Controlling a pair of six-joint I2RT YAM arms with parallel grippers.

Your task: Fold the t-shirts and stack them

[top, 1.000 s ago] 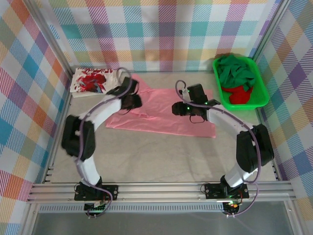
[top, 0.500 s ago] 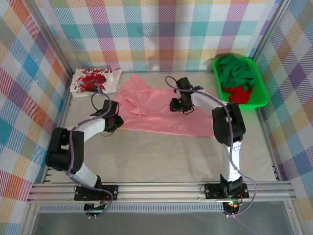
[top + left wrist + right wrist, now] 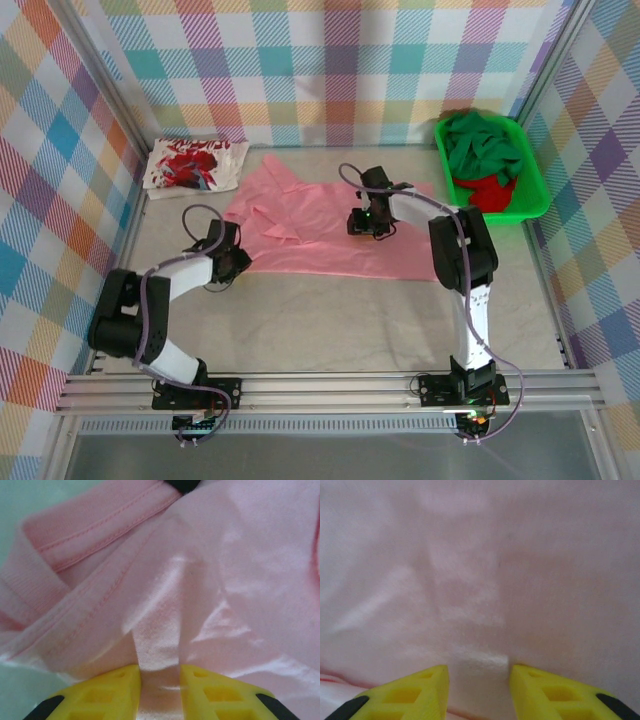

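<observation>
Far left, at the back corner of the table (image 3: 330,320): white shirt (image 3: 195,163) with red splashes of print, lying flat and apart from the rest.

Just right of it and nearer: left gripper (image 3: 232,262), low at the near left corner of the pink shirt (image 3: 320,240). Seen from the left wrist, yellow fingers (image 3: 100,695) closed in on a raised strip of the pink cloth, pinching it, with a stitched hem running slantwise above and a bit of bare table at the left edge.

Across the middle of the table: pink shirt spread wide but not smooth, its left part rumpled, with a small fold standing up near the left sleeve, and its right edge reaching toward the tray (image 3: 538,195).

On the shirt's back half, right of centre: right gripper (image 3: 358,223), pressed down onto the cloth. Seen from the right wrist, yellow fingers (image 3: 405,692) set a little apart, with a bright ridge of pink cloth between them.

Far right, at the back corner: bright green tray, holding a bunched green shirt (image 3: 482,145) at the back and a crumpled red shirt (image 3: 490,195) in front, the two touching.
</observation>
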